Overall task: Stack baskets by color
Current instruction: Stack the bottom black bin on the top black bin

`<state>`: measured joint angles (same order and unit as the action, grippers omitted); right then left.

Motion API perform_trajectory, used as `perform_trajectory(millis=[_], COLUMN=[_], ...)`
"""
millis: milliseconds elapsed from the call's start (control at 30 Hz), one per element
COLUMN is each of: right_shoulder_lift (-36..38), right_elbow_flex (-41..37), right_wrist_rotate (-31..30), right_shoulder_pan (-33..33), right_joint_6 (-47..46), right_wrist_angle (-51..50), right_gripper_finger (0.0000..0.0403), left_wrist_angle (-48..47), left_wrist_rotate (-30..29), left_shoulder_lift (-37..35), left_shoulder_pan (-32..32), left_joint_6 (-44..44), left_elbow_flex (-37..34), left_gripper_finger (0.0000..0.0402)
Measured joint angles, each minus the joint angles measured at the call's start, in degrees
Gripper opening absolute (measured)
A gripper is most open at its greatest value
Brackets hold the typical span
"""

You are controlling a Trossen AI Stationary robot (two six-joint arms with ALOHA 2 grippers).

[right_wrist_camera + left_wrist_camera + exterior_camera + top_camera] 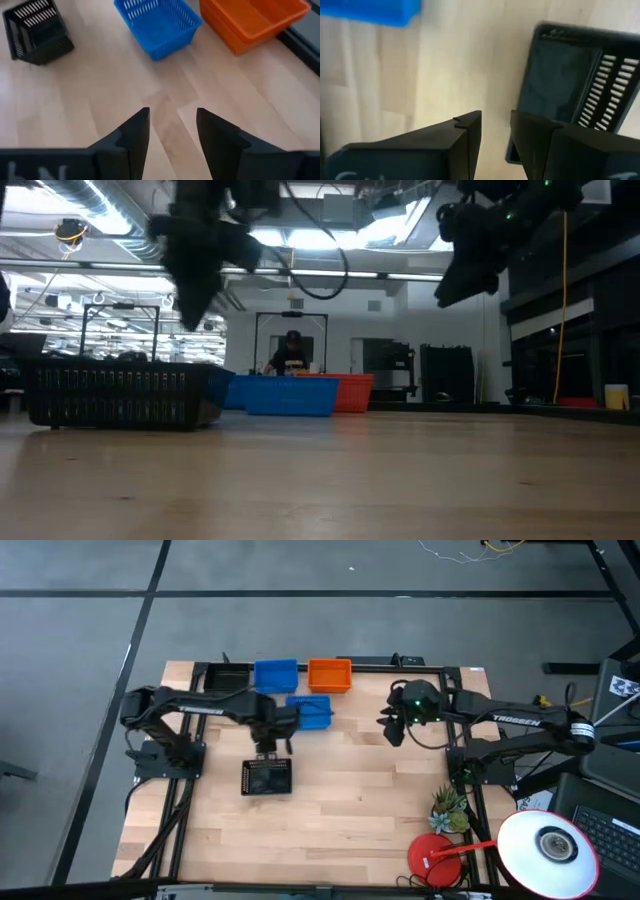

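A black basket [267, 778] sits bottom down on the wooden table, toward its left side; it shows in the low view too [120, 395]. At the far edge stand another black basket [228, 677], a blue basket [276, 675] and an orange basket [330, 675]. A second blue basket [312, 712] rests just in front of them. My left gripper [495, 117] hangs open above the table, pointing down, just beyond the near black basket [570, 90], with nothing between its fingers. My right gripper [172, 112] is open in the air at the right, slanting down toward the blue basket [157, 25] and the orange basket [250, 20].
A red round lamp base [432, 855] with a white lamp head [545, 845] and a small plant [450, 808] stand at the table's near right corner. Bare wood lies between the two arms. In the room beyond, a person [292, 350] shows.
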<state>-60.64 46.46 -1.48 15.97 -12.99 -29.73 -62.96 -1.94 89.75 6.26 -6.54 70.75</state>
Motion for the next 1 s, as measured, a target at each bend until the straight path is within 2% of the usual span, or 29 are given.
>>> perform_trajectory(millis=[133,267,367,733,800,900,1000], right_shoulder_lift=[-0.71,-1.09,-1.05,-1.05,-1.05,-1.05,-1.05], right_elbow_flex=[-1.85,-1.86,-1.84,-1.84,-1.84,-1.84,-1.84], right_wrist_rotate=[0.05,0.01,0.05,0.05,0.05,0.05,0.02], right_shoulder_pan=[0.26,0.37,0.37,0.34,0.34,0.34,0.34], right_joint_6=[-0.47,-1.51,-1.69,-1.75,-1.68,-1.51,-1.08], right_wrist_angle=[1.65,1.99,2.52,2.18,2.15,2.09,1.98], right_gripper_finger=[0.0163,0.0163,0.0163,0.0163,0.0163,0.0163,0.0163], left_wrist_angle=[7.84,20.83,26.44,26.99,26.97,27.11,23.67], left_wrist_rotate=[-0.06,-0.04,-0.38,-0.04,0.62,1.66,0.41], left_shoulder_lift=[-4.38,-4.57,-3.83,2.52,4.08,4.34,2.32], left_shoulder_pan=[-2.33,-4.40,-5.10,-5.70,-5.68,-5.68,-5.23], left_joint_6=[-2.34,-2.33,-2.35,-3.54,-3.41,-2.27,-2.42], left_elbow_flex=[-9.03,-16.42,-19.06,-20.57,-20.57,-20.51,-19.24], left_gripper_finger=[0.0096,0.0096,0.0096,0.0093,0.0074,0.0018,0.0004])
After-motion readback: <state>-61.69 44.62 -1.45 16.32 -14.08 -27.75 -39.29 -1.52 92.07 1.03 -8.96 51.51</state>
